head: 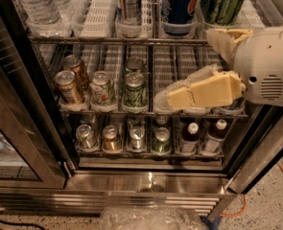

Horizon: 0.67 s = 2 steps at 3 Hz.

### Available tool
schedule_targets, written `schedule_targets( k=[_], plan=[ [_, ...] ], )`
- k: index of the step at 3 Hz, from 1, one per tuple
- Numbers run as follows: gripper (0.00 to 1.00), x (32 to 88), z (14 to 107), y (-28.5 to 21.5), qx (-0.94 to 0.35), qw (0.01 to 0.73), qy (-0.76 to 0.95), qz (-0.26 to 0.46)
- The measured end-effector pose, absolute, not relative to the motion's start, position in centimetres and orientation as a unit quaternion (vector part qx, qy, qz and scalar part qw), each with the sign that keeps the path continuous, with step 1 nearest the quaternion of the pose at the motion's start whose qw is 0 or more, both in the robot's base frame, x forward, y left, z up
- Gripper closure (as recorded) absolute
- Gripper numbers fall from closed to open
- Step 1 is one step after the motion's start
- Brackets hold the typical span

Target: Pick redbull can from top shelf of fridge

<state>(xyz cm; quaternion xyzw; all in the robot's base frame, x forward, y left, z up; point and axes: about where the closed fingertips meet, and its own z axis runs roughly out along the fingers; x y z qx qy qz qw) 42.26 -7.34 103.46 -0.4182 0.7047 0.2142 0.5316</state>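
Observation:
The redbull can [130, 3], slim and silver, stands in a lane tray at the front of the top shelf [93, 40] of the fridge [146, 185]; its top is cut off by the frame edge. A dark blue Pepsi can [181, 4] and a green can [222, 2] stand to its right. My gripper [194, 67] reaches in from the right on a white arm. It is open and empty, below and right of the redbull can. Its lower finger [203, 92] lies in front of the middle shelf and its upper finger [225, 38] is by the top shelf's edge.
Water bottles [38, 6] stand at the top shelf's left beside a white slotted tray [100, 8]. The middle rack holds several cans [134, 90]; the bottom rack holds cans and small bottles [189, 138]. The dark-framed glass door [21, 133] at left is shut. Crumpled plastic [150, 218] lies on the floor.

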Motion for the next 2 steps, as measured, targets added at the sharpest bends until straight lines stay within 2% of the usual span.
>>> schedule_targets(
  k=[2],
  plan=[
    [0.0,42.12,105.2,-5.97,-0.406,0.548,0.692,0.237]
  ],
)
